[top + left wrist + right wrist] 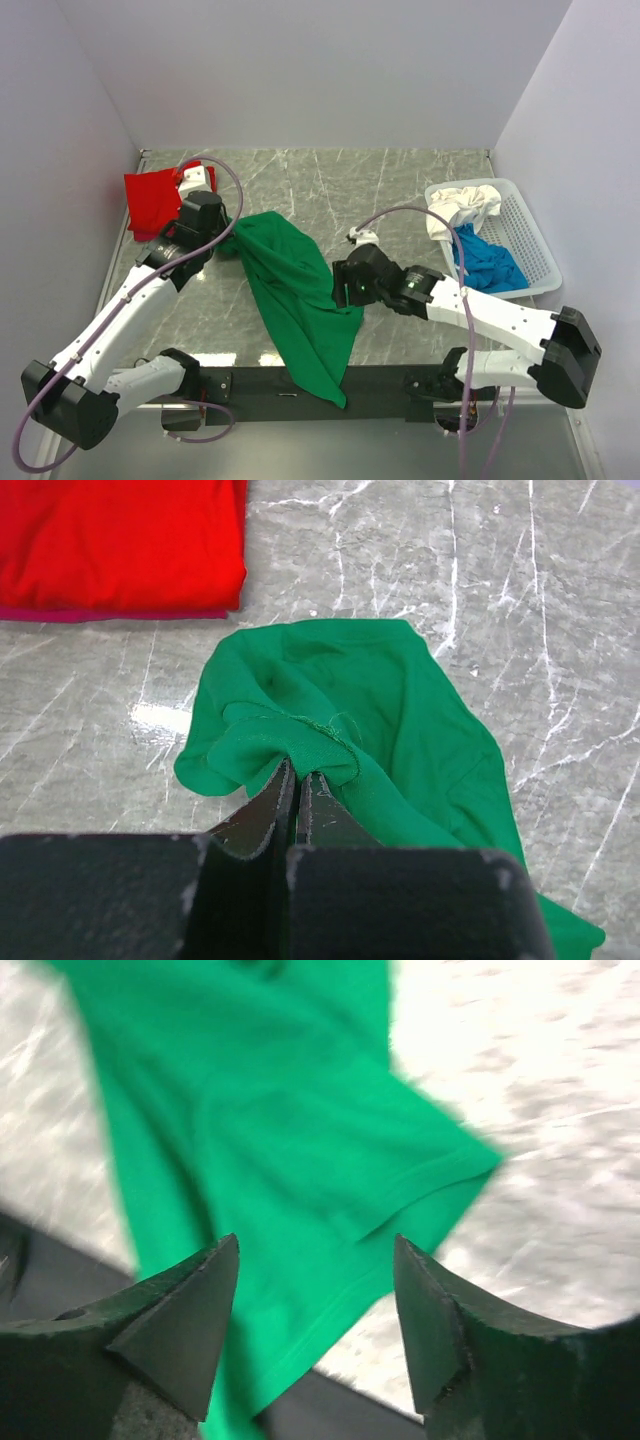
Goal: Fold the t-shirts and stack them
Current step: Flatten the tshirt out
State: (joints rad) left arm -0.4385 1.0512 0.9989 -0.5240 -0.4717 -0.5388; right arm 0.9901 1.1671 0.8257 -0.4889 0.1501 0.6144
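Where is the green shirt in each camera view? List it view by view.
Top: green shirt lies mid-table, reaching the near edge, between the arms.
Left wrist: centre, a fold pinched by the left gripper.
Right wrist: upper left to centre, beyond the open right gripper.
Shared landmark: the marbled table.

Soft matt green cloth (300,300) on glossy marble-look tabletop (400,190)
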